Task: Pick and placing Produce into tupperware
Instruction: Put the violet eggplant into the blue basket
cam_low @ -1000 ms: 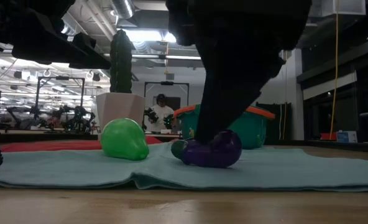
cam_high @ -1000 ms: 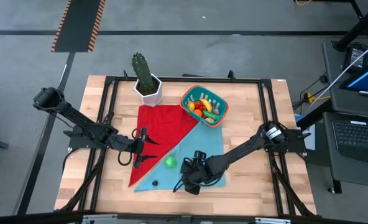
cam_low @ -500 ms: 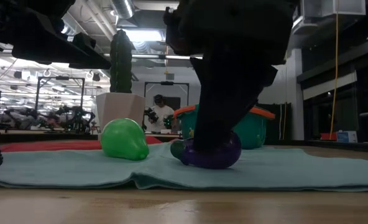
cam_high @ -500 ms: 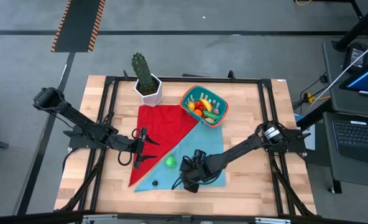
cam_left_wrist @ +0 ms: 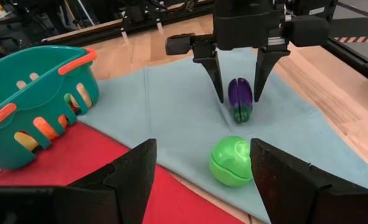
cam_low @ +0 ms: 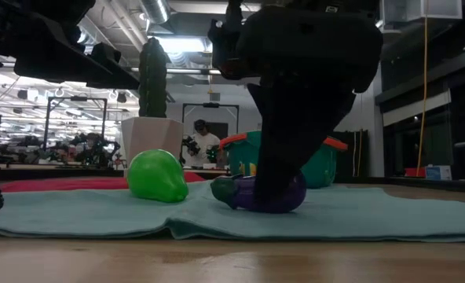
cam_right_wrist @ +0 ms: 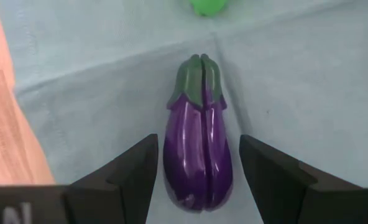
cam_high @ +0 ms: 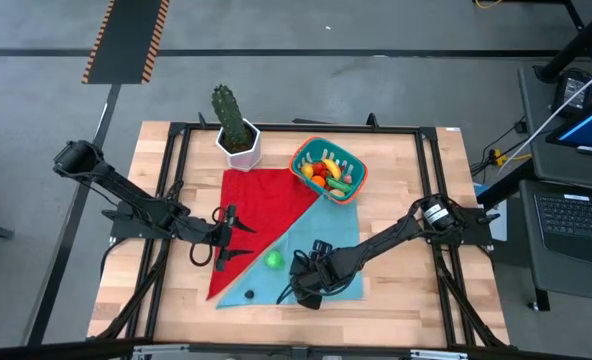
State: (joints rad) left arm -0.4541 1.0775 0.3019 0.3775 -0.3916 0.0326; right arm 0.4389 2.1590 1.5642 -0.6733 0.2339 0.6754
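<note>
- Two fingers of the right claw (cam_left_wrist: 237,87) straddle the eggplant (cam_right_wrist: 197,137), one on each side, spread wide and not yet touching it.
- Eggplant lies flat on the teal cloth (cam_high: 331,230), its long axis running along the claw's line of sight, so the fingers would close across its width.
- Right arm is by far the nearer; the left claw (cam_high: 228,235) waits open and empty over the red cloth (cam_high: 266,195).
- Green ball (cam_high: 274,260) sits just beside the eggplant; the tub (cam_high: 328,170), already holding produce, stands well apart near the cactus (cam_high: 231,115).
- Compared with a second earlier, the right claw has come lower around the eggplant.
</note>
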